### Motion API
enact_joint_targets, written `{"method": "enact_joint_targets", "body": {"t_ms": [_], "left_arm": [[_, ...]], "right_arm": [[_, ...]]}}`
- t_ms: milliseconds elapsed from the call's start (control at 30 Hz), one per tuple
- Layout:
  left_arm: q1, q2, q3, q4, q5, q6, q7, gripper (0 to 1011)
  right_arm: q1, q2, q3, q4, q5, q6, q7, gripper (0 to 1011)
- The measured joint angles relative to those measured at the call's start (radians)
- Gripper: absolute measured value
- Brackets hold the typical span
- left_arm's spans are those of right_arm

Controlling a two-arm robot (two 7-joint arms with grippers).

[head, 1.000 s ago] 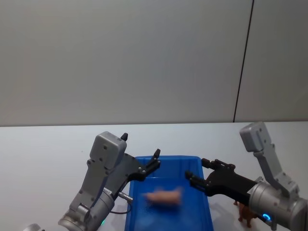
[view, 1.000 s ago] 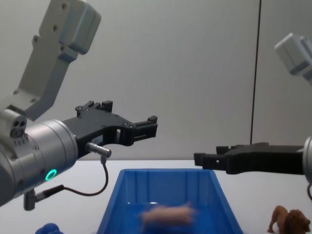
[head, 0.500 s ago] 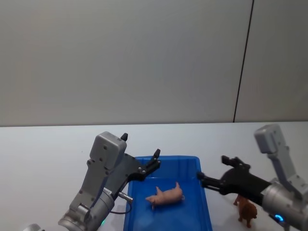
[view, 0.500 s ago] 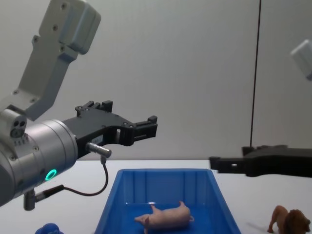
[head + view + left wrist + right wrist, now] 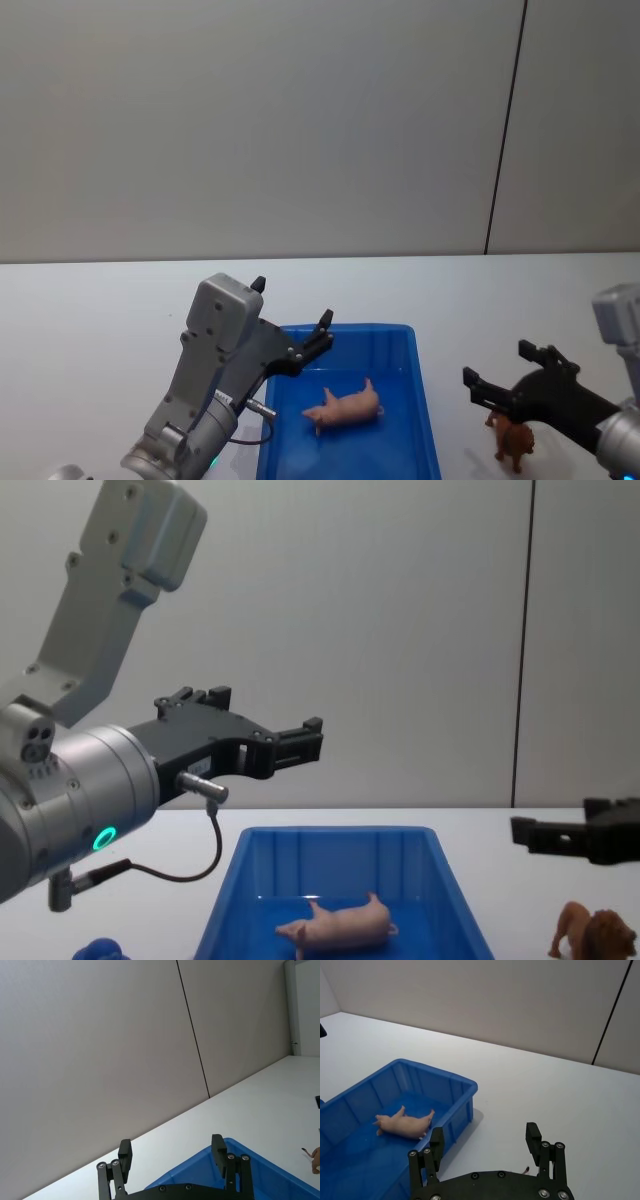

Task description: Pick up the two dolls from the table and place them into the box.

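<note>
White table (image 5: 90, 300) before grey wall. Pink pig (image 5: 345, 408) on its side inside blue bin (image 5: 428, 430); lion (image 5: 513, 443) standing right of bin, below right gripper (image 5: 497, 363), outside its spread, empty jaws. Left gripper (image 5: 292, 300) likewise spread and empty, over bin's left rim.

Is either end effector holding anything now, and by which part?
Nothing is held: the left end effector and the right end effector are both open and empty.
</note>
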Motion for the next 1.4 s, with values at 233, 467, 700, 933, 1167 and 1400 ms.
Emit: {"method": "enact_joint_targets", "body": {"t_ms": [233, 467, 700, 933, 1167, 1400], "left_arm": [[0.000, 0.000, 0.000, 0.000, 0.000, 0.000, 0.000, 1002], [0.000, 0.000, 0.000, 0.000, 0.000, 0.000, 0.000, 1001], [0.000, 0.000, 0.000, 0.000, 0.000, 0.000, 0.000, 1002], [0.000, 0.000, 0.000, 0.000, 0.000, 0.000, 0.000, 1002], [0.000, 0.000, 0.000, 0.000, 0.000, 0.000, 0.000, 1002], [0.000, 0.000, 0.000, 0.000, 0.000, 0.000, 0.000, 1002]], "right_arm": [[-0.053, 0.027, 0.010, -0.039, 0.024, 0.007, -0.030, 1001], [-0.086, 0.042, 0.013, -0.059, 0.039, 0.031, -0.041, 1001], [-0.104, 0.046, 0.010, -0.057, 0.047, 0.056, -0.047, 1001], [-0.112, 0.043, 0.005, -0.039, 0.051, 0.073, -0.057, 1001], [-0.113, 0.036, 0.001, -0.014, 0.058, 0.084, -0.072, 843], [-0.111, 0.030, -0.002, -0.002, 0.061, 0.082, -0.082, 679]]}}
